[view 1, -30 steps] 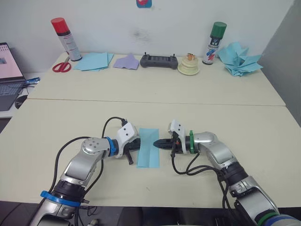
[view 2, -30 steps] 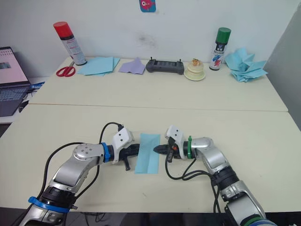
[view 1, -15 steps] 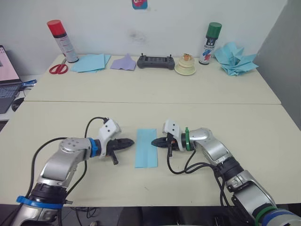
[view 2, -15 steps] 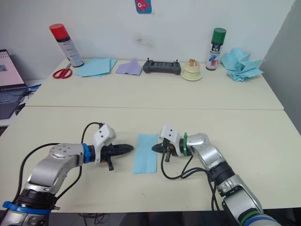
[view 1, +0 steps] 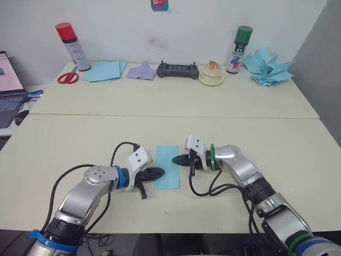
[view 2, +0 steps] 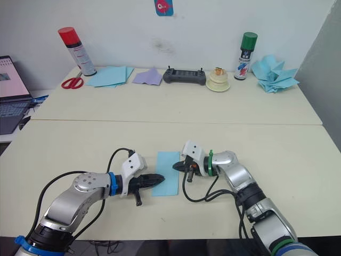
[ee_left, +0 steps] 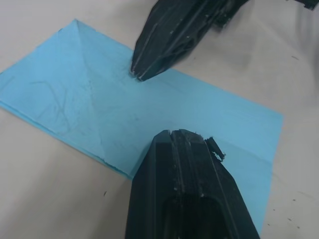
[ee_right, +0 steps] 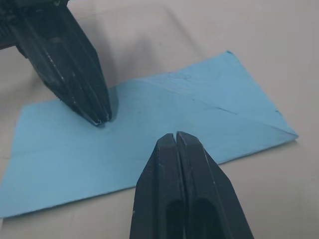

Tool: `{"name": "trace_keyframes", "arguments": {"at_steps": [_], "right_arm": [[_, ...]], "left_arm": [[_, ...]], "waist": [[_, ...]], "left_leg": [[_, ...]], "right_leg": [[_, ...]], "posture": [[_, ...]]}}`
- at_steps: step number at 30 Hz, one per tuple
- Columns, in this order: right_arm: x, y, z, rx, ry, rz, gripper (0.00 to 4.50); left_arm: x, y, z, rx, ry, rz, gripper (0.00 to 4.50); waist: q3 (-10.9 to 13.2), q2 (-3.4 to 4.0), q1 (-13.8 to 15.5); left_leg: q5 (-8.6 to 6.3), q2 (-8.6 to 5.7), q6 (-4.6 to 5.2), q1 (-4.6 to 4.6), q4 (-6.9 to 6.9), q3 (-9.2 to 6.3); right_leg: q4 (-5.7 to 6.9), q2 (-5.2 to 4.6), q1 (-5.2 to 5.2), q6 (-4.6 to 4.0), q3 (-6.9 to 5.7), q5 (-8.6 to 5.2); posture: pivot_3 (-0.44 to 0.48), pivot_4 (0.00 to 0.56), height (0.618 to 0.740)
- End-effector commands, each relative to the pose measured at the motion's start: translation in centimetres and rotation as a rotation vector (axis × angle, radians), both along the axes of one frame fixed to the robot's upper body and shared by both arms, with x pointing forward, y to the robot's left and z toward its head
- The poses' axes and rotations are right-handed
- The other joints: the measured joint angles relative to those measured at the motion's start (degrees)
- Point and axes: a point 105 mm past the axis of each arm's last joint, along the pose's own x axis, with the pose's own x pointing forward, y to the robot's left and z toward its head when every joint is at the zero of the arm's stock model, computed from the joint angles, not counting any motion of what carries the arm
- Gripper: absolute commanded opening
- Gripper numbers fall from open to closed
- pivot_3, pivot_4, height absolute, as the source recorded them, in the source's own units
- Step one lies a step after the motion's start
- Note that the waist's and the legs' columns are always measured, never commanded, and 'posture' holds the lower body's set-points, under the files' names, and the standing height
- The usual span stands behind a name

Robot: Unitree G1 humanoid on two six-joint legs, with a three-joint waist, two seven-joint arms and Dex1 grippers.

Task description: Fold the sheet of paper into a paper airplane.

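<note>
The near table [view 1: 64,138] has wide bare surface on the left, on the right and toward the far side of the paper, up to the seam where the far table [view 1: 160,104] begins. On the far table, along the wall, stand a red-capped spray can [view 1: 66,38], scissors [view 1: 67,78], a pile of blue sheets [view 1: 104,71], a purple paper piece [view 1: 140,71], a black controller [view 1: 178,70], a green-capped spray can [view 1: 237,49] and a heap of blue paper shapes [view 1: 268,66], all well apart from the work area.

The sheet of paper [view 1: 167,166] lies flat in the middle of the near table, a narrow rectangle with diagonal creases at one end. Its long axis runs from near to far.

The left gripper [view 1: 159,173] points right, its closed tip resting on the near left part of the sheet. The right gripper [view 1: 175,160] points left, fingers pressed together, its tip touching the right edge of the sheet, a little farther away. The two tips are near each other with the paper under them.
</note>
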Motion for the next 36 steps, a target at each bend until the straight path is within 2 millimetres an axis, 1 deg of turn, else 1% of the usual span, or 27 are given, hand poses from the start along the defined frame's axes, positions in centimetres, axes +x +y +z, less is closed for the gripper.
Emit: {"name": "trace_keyframes", "arguments": {"at_steps": [1, 5, 10, 13, 16, 17, 18, 20, 23, 24, 28, 32, 36], "right_arm": [[1.5, -0.9, -0.3, -0.002, -0.003, -0.111, 0.05], [3.2, -1.6, -0.1, 0.008, -0.032, -0.22, 0.05], [5.7, -3.2, 0.1, -0.005, -0.079, -0.374, 0.05], [5.9, -3.4, 0.1, -0.015, -0.098, -0.37, 0.05], [6.1, -3.0, 1.8, 0.054, -0.145, -0.357, 0.05], [5.9, -2.8, 2.4, 0.086, -0.154, -0.337, 0.05], [5.1, -2.4, 3.2, 0.119, -0.158, -0.276, 0.05], [3.5, -1.8, 4.1, 0.154, -0.151, -0.166, 0.05], [1.6, -1.3, 4.5, 0.161, -0.118, -0.08, 0.05], [1.0, -1.2, 4.3, 0.148, -0.101, -0.063, 0.05], [-0.3, -1.2, 2.1, 0.021, -0.053, -0.048, 0.05], [-1.4, -1.9, -0.8, -0.165, -0.079, 0.006, 0.05], [-3.1, -2.0, -1.7, -0.18, 0.005, 0.046, 0.05]], "left_arm": [[-1.1, -0.2, -2.8, 0.075, 0.057, -0.043, 0.0], [-1.0, -0.3, -3.0, 0.085, 0.054, -0.053, 0.0], [-1.1, 0.0, -3.1, 0.086, 0.058, -0.056, 0.0], [-1.0, 0.1, -3.0, 0.088, 0.055, -0.054, 0.0], [-0.6, 0.3, -2.8, 0.085, 0.046, -0.039, 0.0], [-0.5, 0.4, -2.7, 0.082, 0.044, -0.034, 0.0], [-0.3, 0.4, -2.7, 0.074, 0.042, -0.022, 0.0], [-0.1, 0.4, -2.6, 0.06, 0.043, -0.008, 0.0], [-0.1, 0.4, -2.6, 0.054, 0.046, -0.003, 0.0], [-0.2, 0.3, -2.7, 0.053, 0.048, -0.007, 0.0], [-0.4, 0.2, -2.7, 0.044, 0.055, -0.008, 0.0], [-0.4, 0.0, -2.8, 0.045, 0.058, -0.014, 0.0], [-0.7, -0.1, -3.0, 0.041, 0.068, -0.019, 0.0]], "waist": [[-0.09, 0.03, 0.11], [-0.17, 0.15, 0.32], [-0.19, 0.19, 0.32], [-0.19, 0.19, 0.32], [-0.19, 0.2, 0.32], [-0.18, 0.21, 0.32], [-0.18, 0.22, 0.35], [-0.13, 0.29, 0.35], [-0.12, 0.31, 0.36], [-0.12, 0.32, 0.39], [-0.13, 0.32, 0.47], [-0.15, 0.35, 0.53], [-0.21, 0.32, 0.64]], "left_leg": [[0.0, -0.01, 0.0, 0.01, 0.0, 0.0], [0.0, -0.07, 0.0, 0.24, 0.0, 0.03], [0.0, -0.07, 0.0, 0.32, 0.0, 0.04], [0.0, -0.07, 0.0, 0.32, -0.01, 0.02], [0.0, -0.07, 0.0, 0.32, -0.01, 0.02], [0.0, -0.07, 0.0, 0.32, -0.01, 0.02], [0.0, -0.07, 0.0, 0.32, -0.01, 0.02], [0.0, -0.06, 0.0, 0.29, -0.02, 0.02], [0.0, -0.05, 0.01, 0.27, -0.05, 0.0], [0.0, -0.05, 0.01, 0.26, -0.05, -0.02], [0.0, -0.06, 0.01, 0.29, -0.03, -0.04], [0.0, -0.07, 0.01, 0.26, -0.03, -0.01], [0.0, -0.07, 0.01, 0.31, -0.04, 0.0]], "right_leg": [[0.0, -0.01, 0.01, 0.0, 0.0, 0.0], [-0.04, -0.08, 0.25, 0.03, 0.02, -0.02], [-0.09, -0.09, 0.36, 0.07, 0.01, -0.04], [-0.11, -0.09, 0.39, 0.05, 0.0, -0.04], [-0.12, -0.09, 0.4, 0.06, 0.0, -0.05], [-0.12, -0.09, 0.4, 0.07, 0.01, -0.05], [-0.12, -0.09, 0.4, 0.07, 0.01, -0.05], [-0.13, -0.09, 0.38, 0.07, 0.0, -0.05], [-0.14, -0.08, 0.37, 0.08, -0.01, -0.06], [-0.13, -0.08, 0.36, 0.09, -0.03, -0.06], [-0.12, -0.08, 0.39, 0.22, -0.05, -0.14], [-0.14, -0.09, 0.35, 0.27, -0.02, -0.18], [-0.15, -0.09, 0.37, 0.28, -0.01, -0.2]], "posture": [[0.0, 0.15, 0.74], [0.0, 0.15, 0.74], [0.0, 0.15, 0.74], [0.0, 0.15, 0.74], [0.0, 0.15, 0.74], [0.0, 0.15, 0.74], [0.0, 0.15, 0.74], [0.0, 0.15, 0.74], [0.0, 0.15, 0.74], [0.0, 0.15, 0.74], [0.0, 0.15, 0.74], [0.0, 0.15, 0.74], [0.0, 0.15, 0.74]]}}
